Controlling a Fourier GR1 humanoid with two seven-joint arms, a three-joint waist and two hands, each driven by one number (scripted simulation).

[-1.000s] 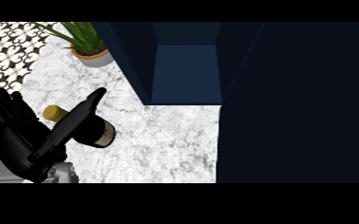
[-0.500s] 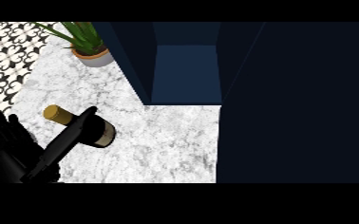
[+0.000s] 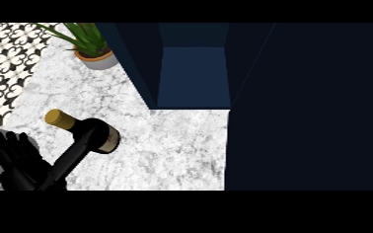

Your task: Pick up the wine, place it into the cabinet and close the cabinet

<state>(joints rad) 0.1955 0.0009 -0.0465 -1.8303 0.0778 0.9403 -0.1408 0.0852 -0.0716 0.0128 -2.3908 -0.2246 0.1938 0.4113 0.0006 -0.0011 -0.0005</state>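
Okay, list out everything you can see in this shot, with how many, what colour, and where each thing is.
Wine bottle: one, dark with a gold cap and a tan band, standing on the counter at lower left.
Potted plant: one, green leaves in a terracotta pot, at the counter's far left.
Cabinet: one, dark navy, open, with a lighter blue interior, at top centre.
Cabinet door: one, dark navy, filling the right side.
Counter: one, white and grey marble, across the left and centre.
Patterned floor tiles: black and white, at the far left edge.
Left hand: one, black, at the lower left corner, with one finger stretched up against the bottle.
Right hand: not in view.
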